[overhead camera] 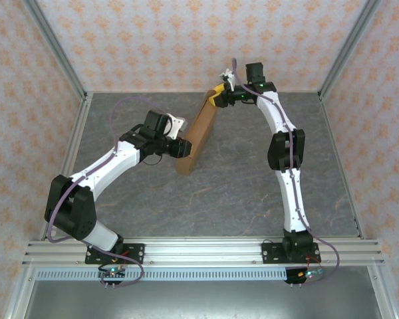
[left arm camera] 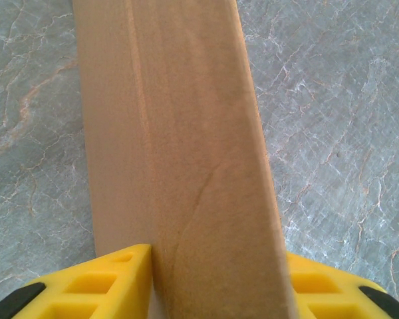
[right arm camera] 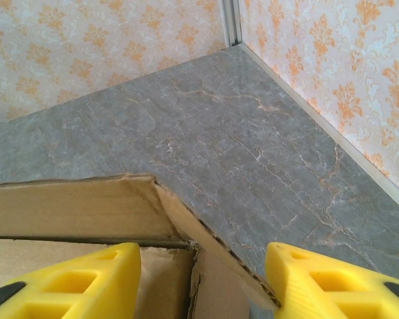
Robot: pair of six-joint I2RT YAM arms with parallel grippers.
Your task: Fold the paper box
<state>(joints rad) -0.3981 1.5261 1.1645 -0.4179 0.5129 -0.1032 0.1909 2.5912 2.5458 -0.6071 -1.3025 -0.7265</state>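
Here the paper box (overhead camera: pixel 199 133) — plain brown, flat, ragged at one corner.

the long, flat brown cardboard paper box (overhead camera: pixel 198 133) stands on edge over the middle of the grey marbled table (overhead camera: pixel 253 193), running from near-left to far-right. the yellow-fingered left gripper (overhead camera: pixel 179 148) sits at its near end, with one finger touching each side. the yellow-fingered right gripper (overhead camera: pixel 218 97) sits at its far end, near the patterned back wall (overhead camera: pixel 186 40). its fingers straddle a flap, the left one apart from it.
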